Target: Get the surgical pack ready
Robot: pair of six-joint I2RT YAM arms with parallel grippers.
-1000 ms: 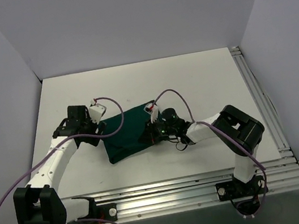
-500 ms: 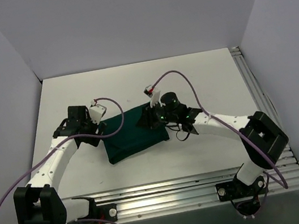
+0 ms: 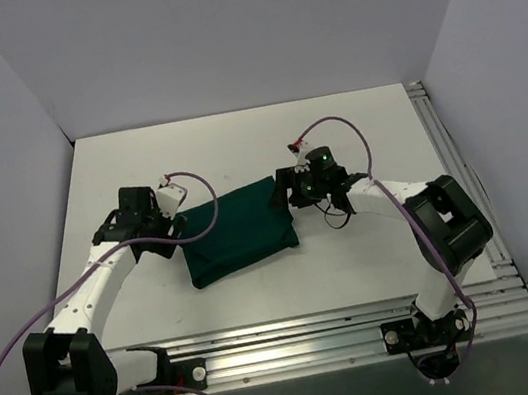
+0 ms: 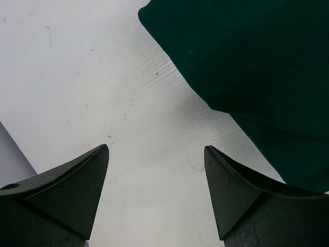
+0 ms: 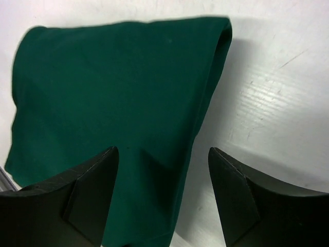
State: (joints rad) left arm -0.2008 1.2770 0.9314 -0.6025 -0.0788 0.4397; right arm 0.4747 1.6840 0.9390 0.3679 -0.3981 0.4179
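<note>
The surgical pack shows as a dark green cloth (image 3: 237, 232), folded into a rough rectangle and lying flat on the white table; anything inside the fold is hidden. My right gripper (image 3: 283, 192) hovers at the cloth's far right corner. It is open, and in the right wrist view the cloth (image 5: 113, 82) has its right edge running between the fingers of the gripper (image 5: 162, 154), with nothing gripped. My left gripper (image 3: 166, 229) is open just off the cloth's left edge. In the left wrist view, bare table lies between the gripper (image 4: 157, 152) fingers and the cloth (image 4: 257, 62) is at the upper right.
An aluminium rail (image 3: 458, 175) runs along the table's right edge, and another rail (image 3: 298, 339) crosses the front by the arm bases. White walls close the back and sides. Purple cables (image 3: 199, 203) loop over both arms.
My right gripper was shut over the middle of the cloth. It moved back and right to the far corner and opened, leaving the cloth lying flat. The left arm has not moved.
</note>
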